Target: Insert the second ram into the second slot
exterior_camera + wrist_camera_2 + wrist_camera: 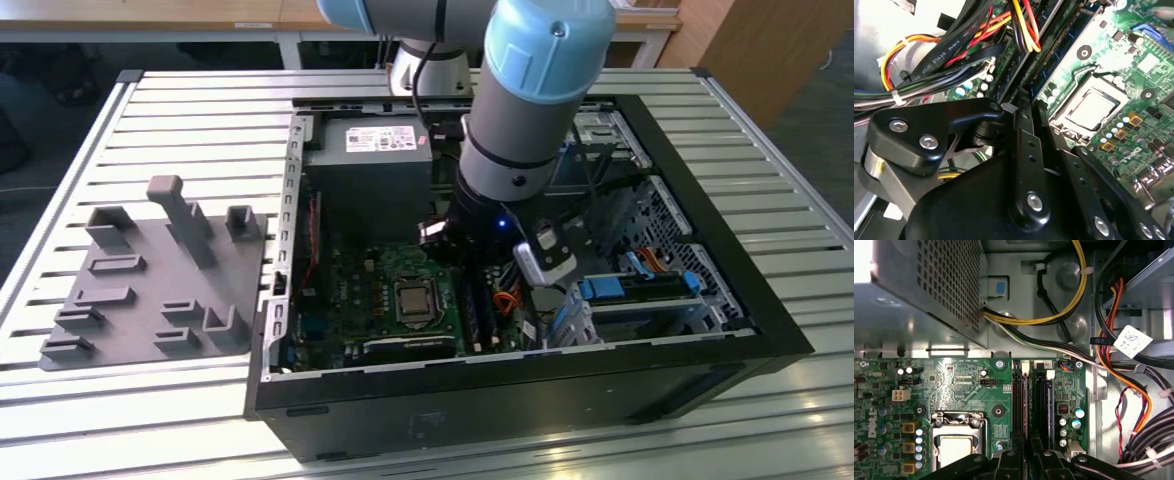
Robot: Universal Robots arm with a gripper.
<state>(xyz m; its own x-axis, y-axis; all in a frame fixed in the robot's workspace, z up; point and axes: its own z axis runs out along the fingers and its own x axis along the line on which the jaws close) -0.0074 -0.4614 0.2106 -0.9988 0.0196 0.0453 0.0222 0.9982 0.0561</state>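
Your gripper (1026, 452) hangs low over the motherboard (954, 385), just beside the CPU socket (956, 440) on its memory-slot side. Its jaws stand narrow, pinched over the memory slots (1031, 395). You cannot tell whether the second ram sits between them or already lies in a slot.

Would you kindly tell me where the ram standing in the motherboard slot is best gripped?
Probably mid-length on its top edge, coming straight down and pinching the two flat faces: the ram stands thin and on edge in the board, with only that edge exposed.
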